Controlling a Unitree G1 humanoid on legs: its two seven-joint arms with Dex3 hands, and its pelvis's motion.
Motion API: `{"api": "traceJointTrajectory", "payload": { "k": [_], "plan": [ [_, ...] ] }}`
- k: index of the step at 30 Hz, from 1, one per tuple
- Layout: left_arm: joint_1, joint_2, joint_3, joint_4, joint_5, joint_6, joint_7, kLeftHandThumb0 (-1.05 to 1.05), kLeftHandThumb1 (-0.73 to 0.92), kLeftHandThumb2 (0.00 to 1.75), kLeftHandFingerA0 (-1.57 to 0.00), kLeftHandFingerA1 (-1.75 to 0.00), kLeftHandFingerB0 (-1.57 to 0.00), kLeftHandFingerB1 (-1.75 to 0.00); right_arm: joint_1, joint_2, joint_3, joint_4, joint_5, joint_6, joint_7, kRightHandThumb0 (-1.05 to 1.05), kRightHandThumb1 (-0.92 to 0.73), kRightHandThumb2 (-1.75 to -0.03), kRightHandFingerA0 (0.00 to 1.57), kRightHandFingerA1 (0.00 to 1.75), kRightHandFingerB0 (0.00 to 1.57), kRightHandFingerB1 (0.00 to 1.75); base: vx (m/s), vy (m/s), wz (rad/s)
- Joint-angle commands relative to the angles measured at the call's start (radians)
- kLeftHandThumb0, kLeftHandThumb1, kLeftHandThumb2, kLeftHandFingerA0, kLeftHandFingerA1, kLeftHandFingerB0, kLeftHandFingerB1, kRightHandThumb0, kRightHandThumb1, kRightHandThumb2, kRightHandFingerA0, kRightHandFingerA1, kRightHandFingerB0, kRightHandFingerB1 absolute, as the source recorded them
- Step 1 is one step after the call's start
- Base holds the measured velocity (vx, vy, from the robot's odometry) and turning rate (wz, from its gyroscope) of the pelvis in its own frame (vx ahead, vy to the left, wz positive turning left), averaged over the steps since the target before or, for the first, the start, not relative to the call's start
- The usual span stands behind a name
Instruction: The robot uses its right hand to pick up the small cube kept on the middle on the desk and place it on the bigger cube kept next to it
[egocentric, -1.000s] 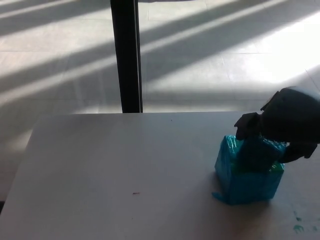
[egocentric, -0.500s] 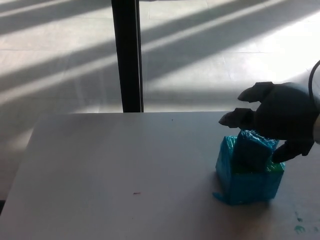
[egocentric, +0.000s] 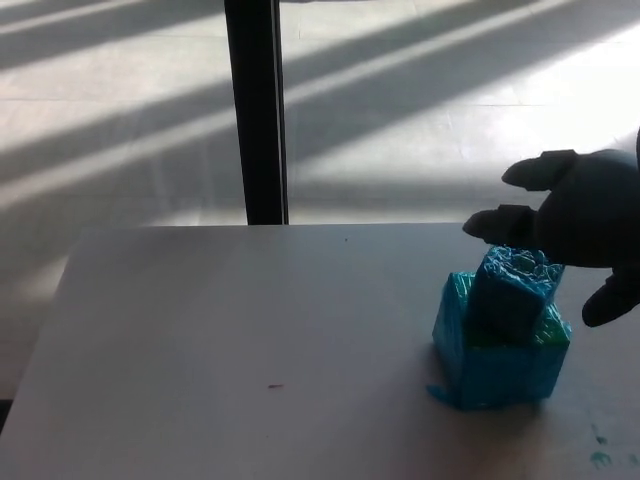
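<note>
Right hand (egocentric: 585, 225) hovered empty with fingers spread, just above small cube (egocentric: 512, 293), which rested atop bigger cube (egocentric: 498, 362) on desk (egocentric: 250, 340).

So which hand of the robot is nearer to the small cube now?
The right hand: it hovers open just above and right of the small cube, which sits on the bigger cube. The left hand is not in view.

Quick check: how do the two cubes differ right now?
The small cube is clearly smaller and darker blue; the big cube is lighter turquoise with green showing at its top. The small cube sits on top of the big cube, which rests on the desk. Both look wrapped in shiny film. The right hand is open, off both.
</note>
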Motion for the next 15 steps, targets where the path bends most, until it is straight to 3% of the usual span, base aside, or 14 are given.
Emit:
{"api": "traceJointTrajectory", "payload": {
  "k": [1, 2, 3, 4, 5, 6, 7, 8, 9, 10, 11, 12, 15],
  "plan": [
    [0.014, 0.021, 0.011, -0.012, -0.011, 0.002, 0.002, -0.77, 0.56, 1.0, -0.45, -0.67, -0.49, -0.58, -0.017, -0.09, -0.084, -0.028, 0.131, 0.031, 0.167, -0.75, -0.36, -0.75, 0.0, 0.0, 0.0, 0.15, 0.0, 0.0, 0.0],
    [0.012, 0.022, 0.011, -0.013, -0.012, 0.01, 0.0, -0.74, 0.67, 0.62, -0.48, -0.65, -0.54, -0.47, -0.012, -0.108, -0.107, -0.029, 0.155, 0.038, 0.182, -0.73, -0.35, -0.74, 0.0, 0.0, 0.0, 0.17, 0.0, 0.0, 0.0],
    [0.011, 0.024, 0.01, -0.011, -0.012, 0.015, -0.004, -0.74, 0.67, 0.62, -0.48, -0.65, -0.54, -0.47, -0.005, -0.128, -0.131, -0.033, 0.179, 0.047, 0.197, -0.73, -0.35, -0.74, 0.0, 0.0, 0.0, 0.17, 0.0, 0.0, 0.0],
    [0.013, 0.025, 0.012, -0.011, -0.013, 0.021, -0.004, -0.72, 0.67, 0.61, -0.46, -0.63, -0.52, -0.45, 0.007, -0.141, -0.152, -0.033, 0.196, 0.052, 0.201, -0.76, -0.42, -0.56, 0.0, 0.0, 0.0, 0.28, 0.0, 0.0, 0.0],
    [0.011, 0.024, 0.015, -0.011, -0.017, 0.029, -0.004, -0.72, 0.67, 0.61, -0.46, -0.63, -0.52, -0.45, 0.018, -0.162, -0.182, -0.028, 0.22, 0.057, 0.203, -0.76, -0.42, -0.56, 0.0, 0.0, 0.0, 0.28, 0.0, 0.0, 0.0],
    [0.013, 0.025, 0.01, -0.012, -0.011, 0.021, -0.005, -0.72, 0.68, 0.61, -0.44, -0.62, -0.48, -0.43, 0.032, -0.171, -0.206, -0.024, 0.24, 0.071, 0.205, -0.7, -0.43, -0.83, 0.0, 0.04, 0.0, 0.18, 0.0, 0.0, 0.0],
    [0.014, 0.026, 0.008, -0.012, -0.008, 0.017, -0.006, -0.72, 0.68, 0.61, -0.44, -0.62, -0.48, -0.43, 0.039, -0.174, -0.219, -0.023, 0.249, 0.076, 0.208, -0.7, -0.43, -0.83, 0.0, 0.04, 0.0, 0.18, 0.0, 0.0, 0.0],
    [0.02, 0.026, 0.009, -0.011, -0.009, 0.007, -0.007, -0.74, 0.67, 0.61, -0.44, -0.63, -0.51, -0.45, 0.07, -0.196, -0.258, -0.012, 0.273, 0.09, 0.203, -0.75, -0.43, -0.56, 0.0, 0.0, 0.0, 0.27, 0.0, 0.0, 0.0],
    [0.021, 0.026, 0.006, -0.007, -0.004, 0.001, -0.003, -0.75, 0.67, 0.61, -0.46, -0.63, -0.52, -0.45, 0.106, -0.223, -0.301, 0.007, 0.295, 0.095, 0.19, -0.76, -0.37, -0.75, 0.0, 0.0, 0.0, 0.16, 0.0, 0.0, 0.0],
    [0.021, 0.029, 0.002, -0.003, 0.001, -0.004, -0.006, -0.75, 0.68, 0.61, -0.44, -0.62, -0.5, -0.44, 0.167, -0.239, -0.369, 0.037, 0.334, 0.128, 0.177, -0.72, -0.45, -0.55, 0.0, 0.0, 0.0, 0.23, 0.0, 0.0, 0.0],
    [0.02, 0.028, 0.002, -0.001, 0.001, -0.005, -0.003, -0.73, 0.68, 0.61, -0.46, -0.62, -0.51, -0.43, 0.185, -0.246, -0.387, 0.049, 0.334, 0.133, 0.167, -0.7, -0.45, -0.55, 0.0, 0.0, 0.0, 0.22, 0.0, 0.0, 0.0],
    [0.02, 0.028, -0.004, 0.003, 0.008, -0.006, 0.003, -0.74, 0.69, 0.61, -0.48, -0.62, -0.52, -0.44, 0.228, -0.259, -0.427, 0.09, 0.337, 0.139, 0.141, -0.74, -0.44, -0.8, 0.0, 0.02, 0.0, 0.09, 0.0, 0.0, 0.0],
    [0.031, 0.031, -0.007, -0.016, 0.007, -0.002, -0.006, -0.73, 0.68, 0.61, -0.48, -0.62, -0.53, -0.44, 0.308, -0.272, -0.5, 0.15, 0.337, 0.156, 0.102, -0.74, -0.43, -0.77, 0.0, 0.0, 0.0, 0.08, 0.0, 0.0, 0.0]
  ]
}}
